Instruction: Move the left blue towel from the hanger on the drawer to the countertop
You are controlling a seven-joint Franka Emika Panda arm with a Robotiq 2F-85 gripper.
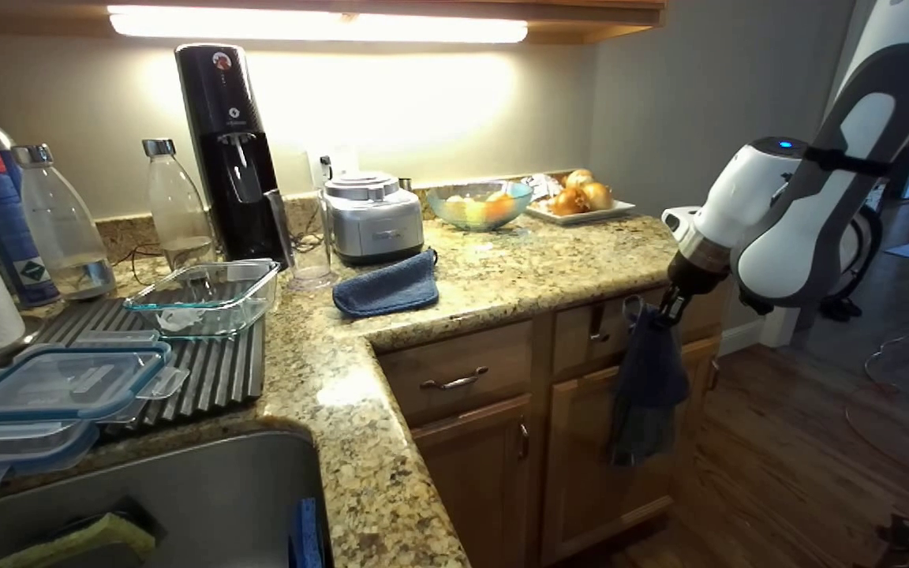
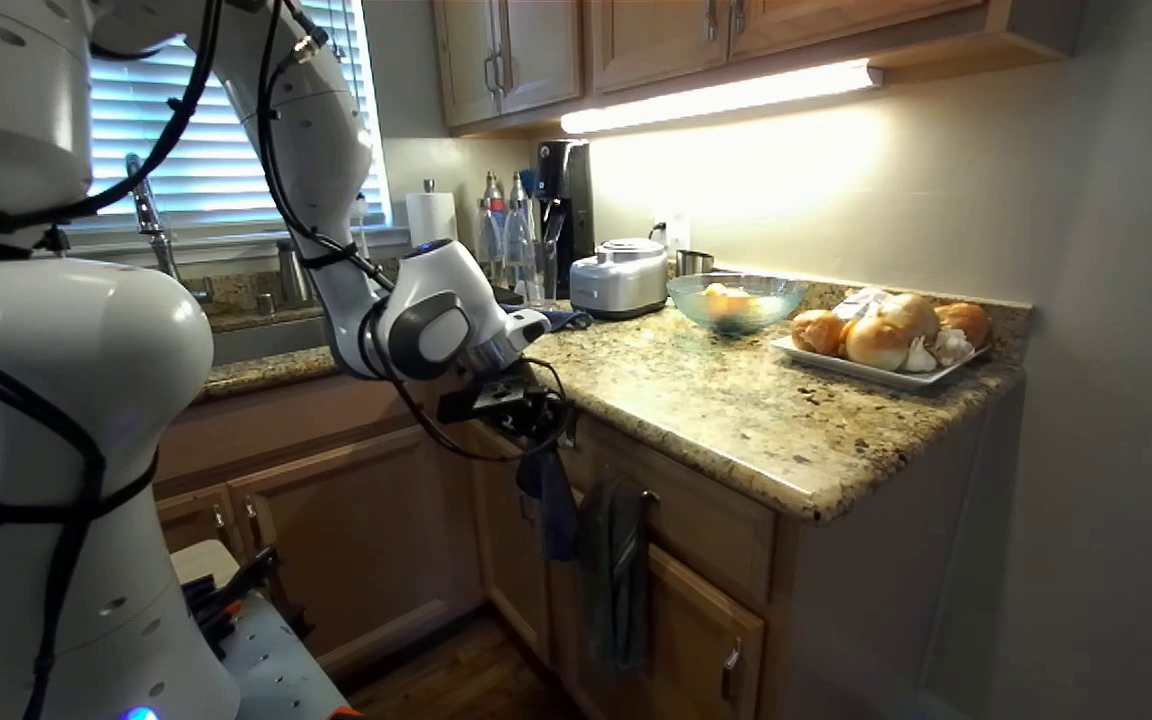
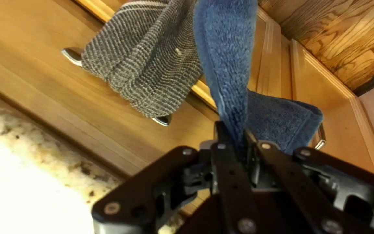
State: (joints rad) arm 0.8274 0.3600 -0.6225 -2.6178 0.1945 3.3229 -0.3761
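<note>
My gripper (image 3: 235,130) is shut on the left blue towel (image 3: 226,48), with the cloth pinched between its fingertips. The towel hangs limp below the gripper (image 1: 669,309) in front of the cabinet, as seen in both exterior views (image 1: 652,371) (image 2: 558,500). Another blue part of the cloth shows right of the fingers in the wrist view, in front of a metal handle (image 3: 320,143); I cannot tell if it touches it. The drawer (image 2: 711,505) front also shows in the wrist view (image 3: 76,100). The granite countertop (image 1: 502,268) lies above the drawer, also seen in an exterior view (image 2: 716,400).
A grey striped towel (image 3: 141,61) hangs over the drawer handle, also seen in an exterior view (image 2: 616,570). On the countertop stand a folded blue cloth (image 1: 391,288), a silver appliance (image 1: 375,221), a glass bowl (image 1: 480,207) and a plate of onions (image 1: 581,197). A sink (image 1: 210,473) lies nearby.
</note>
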